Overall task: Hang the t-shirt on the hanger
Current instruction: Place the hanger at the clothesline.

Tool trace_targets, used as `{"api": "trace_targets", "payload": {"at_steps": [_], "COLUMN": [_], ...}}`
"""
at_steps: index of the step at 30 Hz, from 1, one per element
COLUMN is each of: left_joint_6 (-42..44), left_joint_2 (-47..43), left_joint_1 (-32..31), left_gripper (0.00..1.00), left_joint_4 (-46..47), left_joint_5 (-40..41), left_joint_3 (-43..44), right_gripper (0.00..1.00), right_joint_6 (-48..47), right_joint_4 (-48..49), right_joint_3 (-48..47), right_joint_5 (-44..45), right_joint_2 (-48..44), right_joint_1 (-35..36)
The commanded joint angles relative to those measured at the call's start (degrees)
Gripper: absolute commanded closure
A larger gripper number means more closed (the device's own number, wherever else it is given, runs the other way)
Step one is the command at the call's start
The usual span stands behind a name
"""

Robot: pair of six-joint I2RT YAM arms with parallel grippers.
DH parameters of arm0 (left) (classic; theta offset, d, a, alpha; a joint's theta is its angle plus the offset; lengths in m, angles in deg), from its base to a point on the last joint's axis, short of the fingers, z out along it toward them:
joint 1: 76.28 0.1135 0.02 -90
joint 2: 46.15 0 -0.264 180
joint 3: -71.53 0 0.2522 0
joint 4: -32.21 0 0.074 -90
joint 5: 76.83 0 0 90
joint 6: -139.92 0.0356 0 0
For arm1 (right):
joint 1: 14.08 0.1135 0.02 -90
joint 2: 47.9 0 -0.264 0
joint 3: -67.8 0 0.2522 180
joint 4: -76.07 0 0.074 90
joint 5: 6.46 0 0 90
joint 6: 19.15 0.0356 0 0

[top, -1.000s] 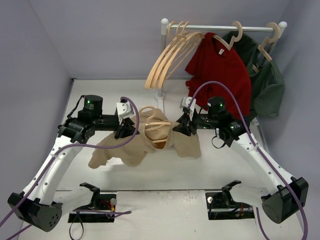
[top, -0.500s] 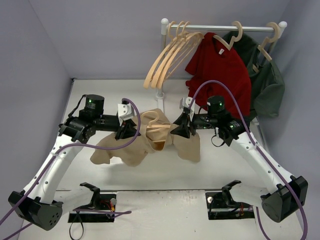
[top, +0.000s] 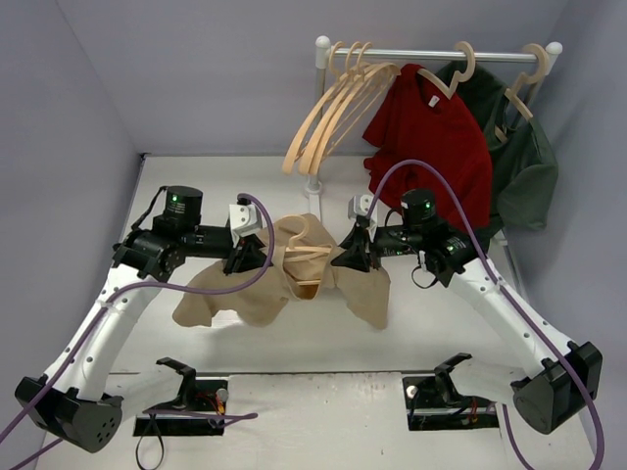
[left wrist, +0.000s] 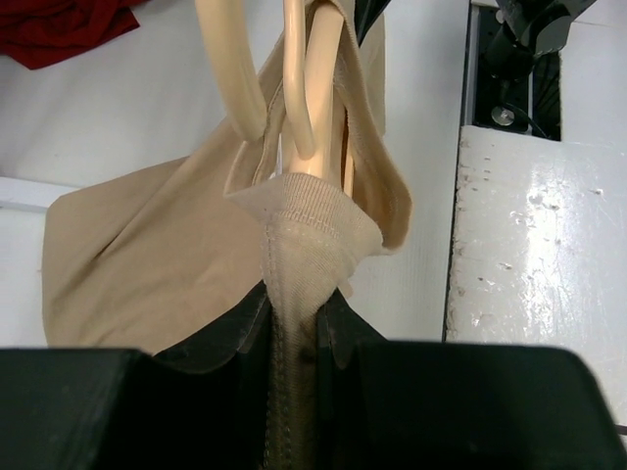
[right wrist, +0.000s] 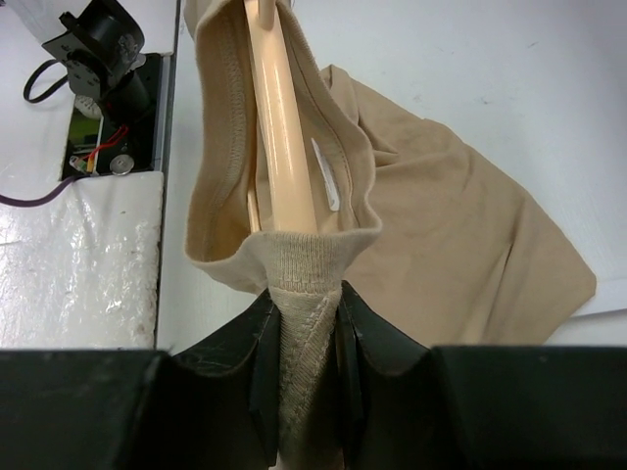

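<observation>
Behind both grippers, a rail (top: 431, 56) with red shirt (top: 431, 137), green garment (top: 529, 171), spare hangers (top: 328, 113). Stretched between left gripper (top: 245, 257) and right gripper (top: 353, 257), tan t-shirt (top: 279, 294), collar pinched tight in each. Inside the collar, wooden hanger (top: 309, 257). Just ahead of the right gripper, white neck tag (right wrist: 328, 181), print too small to read.

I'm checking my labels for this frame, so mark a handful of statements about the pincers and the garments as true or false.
1. The left pincer is shut on the t-shirt. True.
2. The right pincer is open and holds nothing. False: it too pinches the t-shirt, at the collar.
3. The hanger lies inside the t-shirt's neck opening. True.
4. The red t-shirt is off the rail. False: it hangs from the rail.
</observation>
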Motion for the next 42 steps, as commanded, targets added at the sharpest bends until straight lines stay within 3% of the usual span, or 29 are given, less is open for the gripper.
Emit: {"api": "trace_targets", "payload": {"at_steps": [1, 11, 19, 27, 31, 35, 37, 42], "left_joint_6": [3.3, 4.4, 2.5, -12.0, -17.2, -18.9, -19.3, -19.7], "left_joint_2": [-4.0, -5.2, -6.2, -8.6, -9.4, -10.3, -10.6, -12.8], "left_joint_1": [0.1, 4.9, 5.1, 5.1, 5.1, 5.1, 5.1, 5.1], "left_gripper": [0.87, 0.82, 0.66, 0.61, 0.58, 0.56, 0.55, 0.55], "left_joint_4": [0.3, -1.8, -2.3, -0.1, -0.3, -0.4, -0.5, -0.3], "left_joint_5": [2.8, 6.1, 11.9, 42.6, 56.9, 65.3, 68.8, 73.5], "left_joint_3": [3.4, 4.3, 7.7, 19.3, 23.9, 26.4, 27.7, 27.2], "right_gripper": [1.0, 1.0, 1.0, 1.0, 1.0, 1.0, 1.0, 1.0], "right_joint_6": [0.4, -0.9, -1.3, -3.4, -5.0, -9.0, -10.3, -8.7], "right_joint_4": [3.6, 3.3, 3.4, 4.1, 6.5, 9.3, 10.8, 11.8], "right_joint_3": [-2.1, -1.6, -4.1, -14.6, -19.7, -29.5, -39.9, -52.1], "right_joint_5": [4.3, 10.2, 12.3, 15.2, 21.8, 29.1, 31.1, 26.8], "right_joint_2": [-3.7, -7.1, -7.1, -5.1, -3.3, 0.3, 4.6, 12.1], "right_joint_1": [0.3, 0.2, -0.1, 0.9, 4.1, 7.8, 8.7, 9.9]}}
